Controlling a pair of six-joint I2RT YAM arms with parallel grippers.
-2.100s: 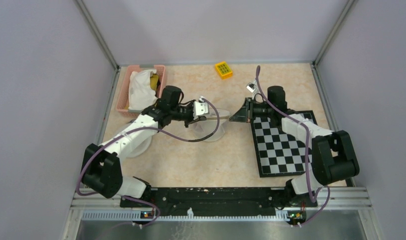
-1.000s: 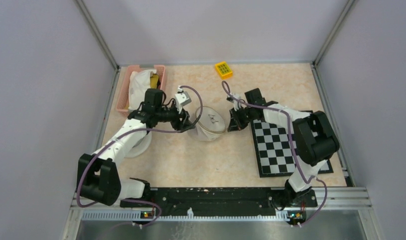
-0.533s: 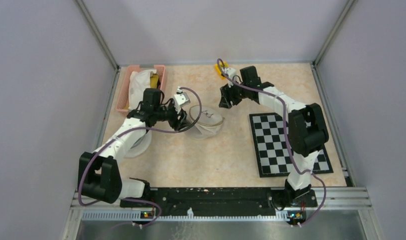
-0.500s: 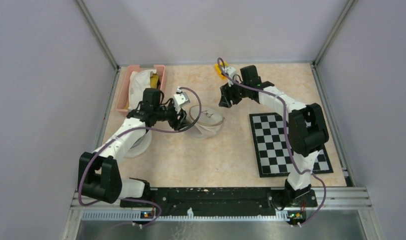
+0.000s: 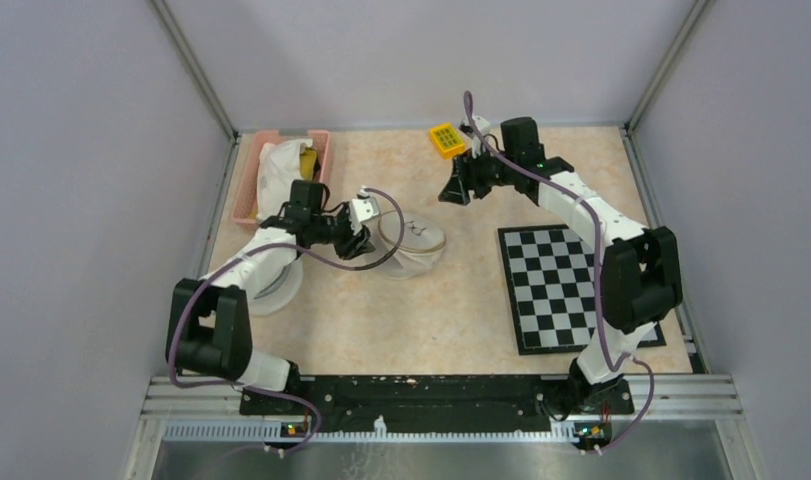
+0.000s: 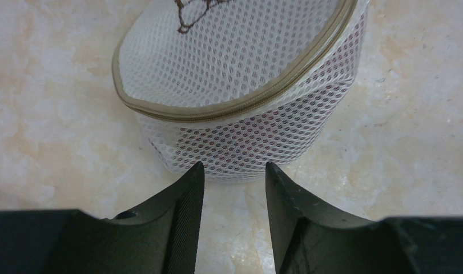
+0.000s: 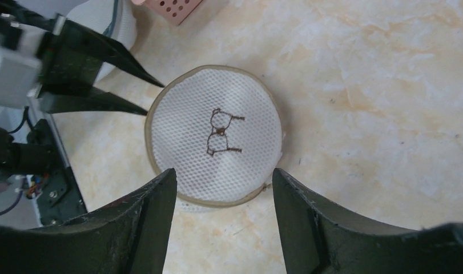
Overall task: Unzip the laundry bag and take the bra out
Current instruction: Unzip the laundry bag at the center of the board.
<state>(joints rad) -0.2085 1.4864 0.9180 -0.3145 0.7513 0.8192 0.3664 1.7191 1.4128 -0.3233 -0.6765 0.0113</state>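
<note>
White mesh with a tan zipper [image 6: 246,105] running round its rim: that is the laundry bag [image 5: 413,243], a round, drum-shaped pouch lying flat near the middle of the table [image 5: 421,330]. Nearer the arm bases, on the right, lies a black-and-white checkerboard mat [image 5: 571,290], well apart from the bag.

The zip looks closed all the way round, so the unzipping is judged not yet begun. Something dark reddish [image 6: 246,137] shows through the mesh side wall, probably the bra.

The left end effector [image 6: 232,171] sits low at the bag's left side, its jaws a narrow gap apart with nothing between them, aimed at the wall just under the zipper. That seems a position for pinning the soft bag. The right end effector [image 7: 223,177] hangs above the bag's far side, jaws spread wide and empty, looking down on the lid with its stitched bra outline. It is likely searching for the pull, which cannot be picked out with certainty.

Farther back stand a pink basket [image 5: 243,190] holding white cloth [image 5: 276,175], and a small yellow block [image 5: 446,139].
</note>
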